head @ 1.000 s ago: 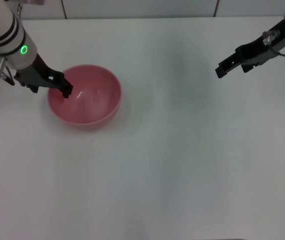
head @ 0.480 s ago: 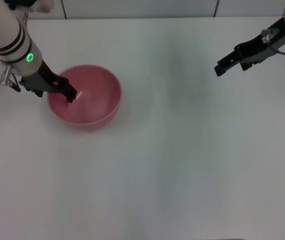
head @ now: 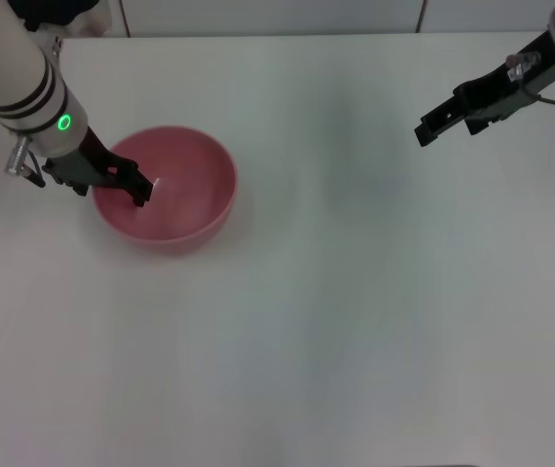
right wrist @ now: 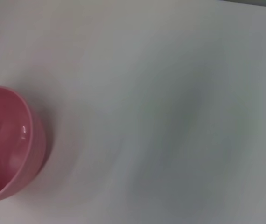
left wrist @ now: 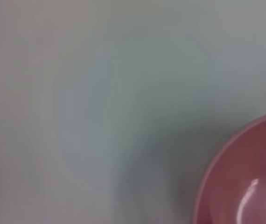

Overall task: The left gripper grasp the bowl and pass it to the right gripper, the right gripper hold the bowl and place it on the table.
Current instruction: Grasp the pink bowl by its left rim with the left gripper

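The pink bowl (head: 182, 197) stands upright on the white table (head: 355, 321), left of the middle. My left gripper (head: 131, 186) is low at the bowl's left rim, open, with one finger inside the wall and the other outside it. The left wrist view shows only part of the bowl (left wrist: 245, 186) and bare table. My right gripper (head: 425, 130) hovers open far to the right, well apart from the bowl and holding nothing. Its wrist view shows the bowl (right wrist: 7, 144) at a distance.
A grey wall with seams (head: 258, 15) runs along the table's far edge. Plain white tabletop stretches between the bowl and the right gripper and toward the near edge.
My left gripper has slid slightly right and lower along the bowl's left rim. The right gripper has barely moved. The bowl has not moved.
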Controlling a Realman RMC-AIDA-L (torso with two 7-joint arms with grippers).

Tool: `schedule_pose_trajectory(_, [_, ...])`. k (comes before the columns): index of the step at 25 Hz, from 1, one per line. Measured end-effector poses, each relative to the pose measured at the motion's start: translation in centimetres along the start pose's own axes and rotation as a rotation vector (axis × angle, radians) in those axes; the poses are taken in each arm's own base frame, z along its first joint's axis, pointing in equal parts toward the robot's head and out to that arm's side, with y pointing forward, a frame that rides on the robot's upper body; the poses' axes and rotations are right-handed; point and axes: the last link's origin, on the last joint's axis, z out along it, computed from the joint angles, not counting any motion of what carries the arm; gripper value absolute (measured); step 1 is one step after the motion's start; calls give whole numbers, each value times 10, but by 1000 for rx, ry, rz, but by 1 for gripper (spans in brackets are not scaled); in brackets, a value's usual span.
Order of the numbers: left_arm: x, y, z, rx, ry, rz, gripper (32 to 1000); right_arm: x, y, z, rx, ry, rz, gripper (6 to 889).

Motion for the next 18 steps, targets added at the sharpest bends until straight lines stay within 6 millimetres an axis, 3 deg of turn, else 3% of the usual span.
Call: schedule_pose_trajectory(18, [1, 0, 0, -1, 3, -1, 842, 0, 0, 0, 0, 1, -10, 852])
